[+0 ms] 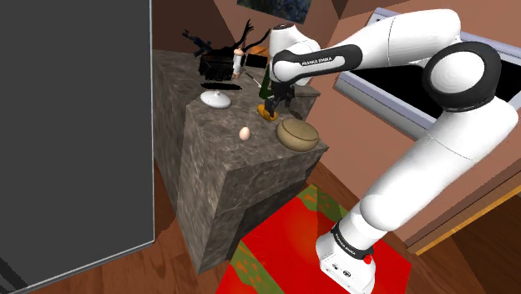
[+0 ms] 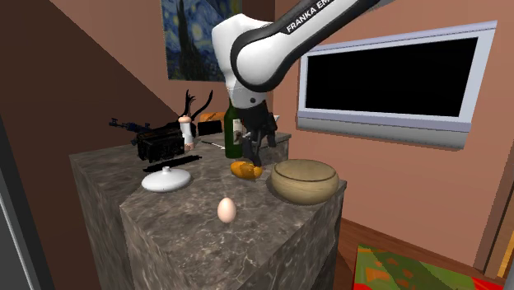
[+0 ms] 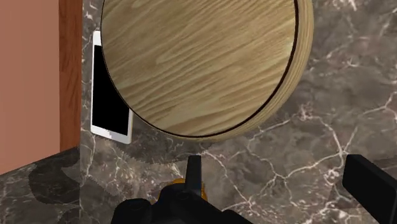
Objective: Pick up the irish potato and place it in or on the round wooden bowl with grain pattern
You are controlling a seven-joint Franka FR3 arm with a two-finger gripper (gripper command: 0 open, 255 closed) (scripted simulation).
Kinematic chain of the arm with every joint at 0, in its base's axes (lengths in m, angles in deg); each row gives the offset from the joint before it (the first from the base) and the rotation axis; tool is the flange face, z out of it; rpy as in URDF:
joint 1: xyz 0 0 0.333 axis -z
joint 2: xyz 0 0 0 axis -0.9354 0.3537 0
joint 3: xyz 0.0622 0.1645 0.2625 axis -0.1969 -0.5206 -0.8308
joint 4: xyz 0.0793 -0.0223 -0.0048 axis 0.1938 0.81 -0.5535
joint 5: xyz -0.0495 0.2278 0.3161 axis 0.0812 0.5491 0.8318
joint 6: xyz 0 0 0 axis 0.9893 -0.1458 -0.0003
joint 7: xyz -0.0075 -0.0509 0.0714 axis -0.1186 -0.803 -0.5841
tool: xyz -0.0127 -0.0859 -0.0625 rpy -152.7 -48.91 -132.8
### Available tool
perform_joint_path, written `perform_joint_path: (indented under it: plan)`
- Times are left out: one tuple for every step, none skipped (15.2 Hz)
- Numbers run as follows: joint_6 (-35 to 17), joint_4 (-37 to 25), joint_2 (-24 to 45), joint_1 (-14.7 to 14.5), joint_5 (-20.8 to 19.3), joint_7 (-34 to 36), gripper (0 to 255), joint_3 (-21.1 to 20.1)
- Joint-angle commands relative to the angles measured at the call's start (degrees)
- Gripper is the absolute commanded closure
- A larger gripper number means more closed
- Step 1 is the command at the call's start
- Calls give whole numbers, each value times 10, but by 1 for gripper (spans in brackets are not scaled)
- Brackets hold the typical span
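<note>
An orange-brown potato (image 2: 245,170) lies on the dark marble counter (image 2: 189,235), just beside the round wooden bowl (image 2: 306,180). My black gripper (image 2: 257,153) hangs right above the potato, fingers pointing down. In the wrist view the gripper (image 3: 280,173) is open: its fingers stand wide apart, and a sliver of the potato (image 3: 188,189) shows against one finger (image 3: 194,170), with nothing clasped. The grained inside of the bowl (image 3: 203,63) lies just beyond the fingertips. In the shoulder view the potato (image 1: 267,114) sits under the gripper (image 1: 277,102), behind the bowl (image 1: 298,134).
A pale egg (image 2: 226,210) and a white lid-like dish (image 2: 166,180) lie nearer the counter's front. A green bottle (image 2: 235,132) stands right behind the gripper, with black clutter (image 2: 161,142) further back. A white tablet (image 3: 109,95) lies beside the bowl at the counter edge.
</note>
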Motion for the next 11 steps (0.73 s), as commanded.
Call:
perform_joint_path:
  plan:
    - [-2,-36,45,2,-23,16,0,1]
    - [-4,-53,67,3,-34,22,0,3]
    - [-6,-71,89,3,-45,28,0,5]
    - [-6,-89,111,4,-56,34,0,8]
    - [-7,-108,132,4,-66,39,0,11]
    - [-6,-128,155,4,-75,43,0,14]
    - [-5,-149,177,4,-84,47,0,18]
    - [-3,-171,199,4,-93,51,0,22]
    - [-1,-193,221,3,-101,54,0,26]
    - [1,-217,244,3,-109,56,0,30]
    - [4,-241,267,3,-116,58,0,34]
